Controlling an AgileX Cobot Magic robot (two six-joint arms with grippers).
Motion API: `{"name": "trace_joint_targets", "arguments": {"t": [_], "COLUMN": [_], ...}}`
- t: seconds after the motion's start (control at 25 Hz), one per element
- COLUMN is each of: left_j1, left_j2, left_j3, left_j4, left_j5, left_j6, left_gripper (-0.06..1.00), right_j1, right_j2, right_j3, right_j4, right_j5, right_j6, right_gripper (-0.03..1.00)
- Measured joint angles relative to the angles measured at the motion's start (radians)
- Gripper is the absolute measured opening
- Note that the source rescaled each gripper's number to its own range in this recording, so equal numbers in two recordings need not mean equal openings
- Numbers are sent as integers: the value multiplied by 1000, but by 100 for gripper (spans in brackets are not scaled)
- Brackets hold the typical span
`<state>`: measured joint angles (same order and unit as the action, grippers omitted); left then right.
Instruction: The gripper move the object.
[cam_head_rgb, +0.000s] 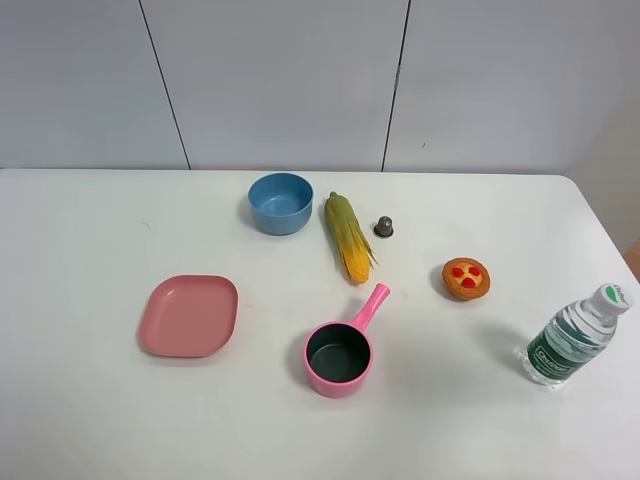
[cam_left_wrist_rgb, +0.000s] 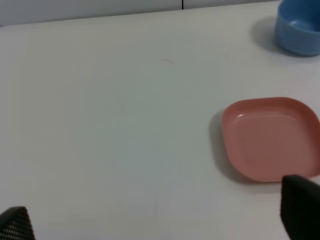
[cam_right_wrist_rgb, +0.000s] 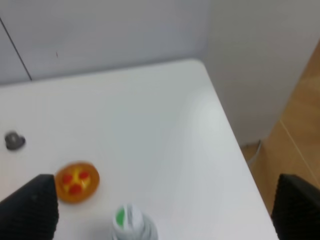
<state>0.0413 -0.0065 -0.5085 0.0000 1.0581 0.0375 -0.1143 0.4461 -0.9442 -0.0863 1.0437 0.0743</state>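
The toy corn cob (cam_head_rgb: 348, 237), yellow kernels with green husk leaves, lies on the white table (cam_head_rgb: 90, 420) behind the pink pan (cam_head_rgb: 340, 357). Neither arm shows in the exterior high view. In the left wrist view my left gripper (cam_left_wrist_rgb: 160, 227) is open, with only its two dark fingertips (cam_left_wrist_rgb: 300, 210) showing at the frame's edge above bare table. In the right wrist view my right gripper (cam_right_wrist_rgb: 162, 212) is open, its fingertips (cam_right_wrist_rgb: 30, 210) wide apart over the table's right end. The corn shows in neither wrist view.
A blue bowl (cam_head_rgb: 281, 203) and a small grey knob (cam_head_rgb: 384, 227) flank the corn. A pink plate (cam_head_rgb: 190, 315) lies front left, also in the left wrist view (cam_left_wrist_rgb: 270, 137). A round orange tart (cam_head_rgb: 466, 278) and a water bottle (cam_head_rgb: 574, 338) stand at the right.
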Motion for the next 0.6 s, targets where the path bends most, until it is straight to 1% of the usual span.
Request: {"name": "trace_joint_targets", "arguments": {"t": [0.04,0.12,0.2,0.28,0.4,0.48,0.6], "left_j1": [0,0,0,0,0,0,0], "left_j2": [0,0,0,0,0,0,0], "left_j3": [0,0,0,0,0,0,0], "left_j4": [0,0,0,0,0,0,0], "left_j5": [0,0,0,0,0,0,0], "left_j6": [0,0,0,0,0,0,0], "left_gripper": [100,100,100,100,100,100,100], "right_j1": [0,0,0,0,16,20,20], "right_j2": [-81,-205,-325,-409,-449,-449,-449], "right_j3": [75,175,252,298,371,423,449], "right_j4": [-8,-18,-21,-23,-19,8,53], "right_j5": [20,50,54,47,59,60,36], "right_j6": [0,0,-3,-3,-3,-3,-18], "right_gripper": [72,72,72,72,71,71,70]}}
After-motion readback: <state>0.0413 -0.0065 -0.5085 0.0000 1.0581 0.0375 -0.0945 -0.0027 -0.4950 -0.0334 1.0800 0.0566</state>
